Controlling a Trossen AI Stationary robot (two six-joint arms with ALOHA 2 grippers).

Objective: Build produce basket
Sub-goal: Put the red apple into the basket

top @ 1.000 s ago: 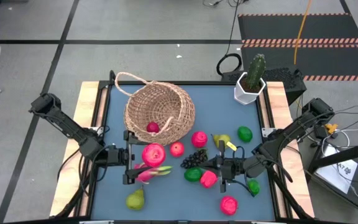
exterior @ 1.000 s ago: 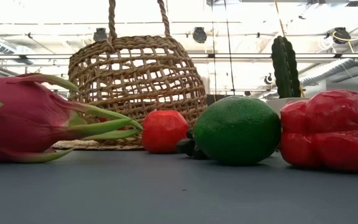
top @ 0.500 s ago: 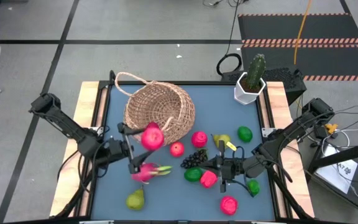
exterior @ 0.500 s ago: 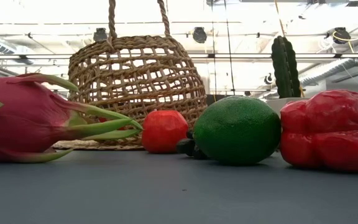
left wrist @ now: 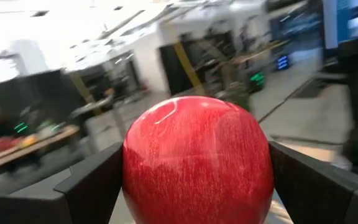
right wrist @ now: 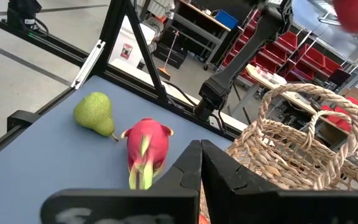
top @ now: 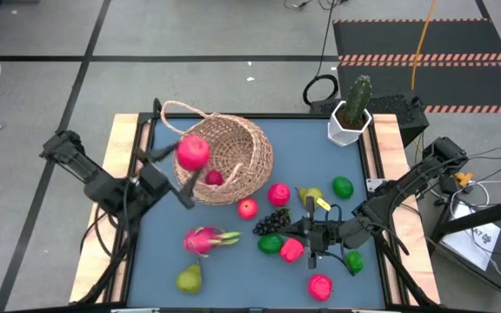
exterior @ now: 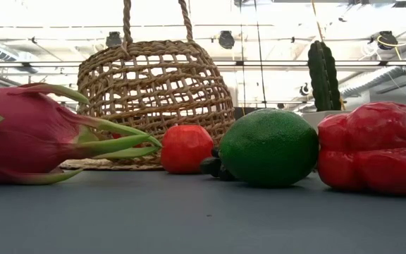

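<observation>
While the left gripper [top: 183, 167] clamps 1 red apple [top: 193, 152] above the basket [top: 224, 159] rim, its fingers stand wide. Right gripper [top: 308, 234] rests shut, empty, above the table's [top: 233, 269] middle-right.

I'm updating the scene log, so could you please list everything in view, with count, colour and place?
basket: one, tan wicker, far-left part of the table, a small red fruit inside.
red apple: one, held above the basket's left edge.
dragon fruit: one, pink, on the table near the left front.
pears: two, yellow-green, one at the left front, one mid-table.
limes: three, green.
grapes: one dark bunch, mid-table.
other red and pink fruits: four.
cactus: one, green in a white pot, far-right corner.
left gripper: closed on the red apple.
right gripper: shut, high over the fruit.
</observation>
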